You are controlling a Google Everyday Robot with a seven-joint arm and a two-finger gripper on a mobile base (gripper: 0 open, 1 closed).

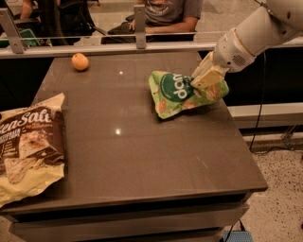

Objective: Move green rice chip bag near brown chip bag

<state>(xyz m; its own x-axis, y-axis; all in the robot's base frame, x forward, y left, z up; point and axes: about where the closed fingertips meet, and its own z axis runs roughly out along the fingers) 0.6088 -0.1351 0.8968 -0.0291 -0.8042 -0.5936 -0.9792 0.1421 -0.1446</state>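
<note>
The green rice chip bag (182, 93) is at the right rear of the dark table (142, 156). It is light green with a dark green circle and white lettering. My gripper (204, 79) comes in from the upper right and is shut on the bag's middle, near its upper edge; the right end is tilted up while the left end hangs toward the tabletop. The brown chip bag (28, 146), dark brown and pale yellow with white "Sea Salt" script, lies flat at the table's front left edge, far from the green bag.
An orange (80, 61) sits at the table's back left corner. A glass partition with metal posts (139, 26) runs along the far edge, with a seated person (170, 12) behind it. The table's right edge drops to the floor (279, 189).
</note>
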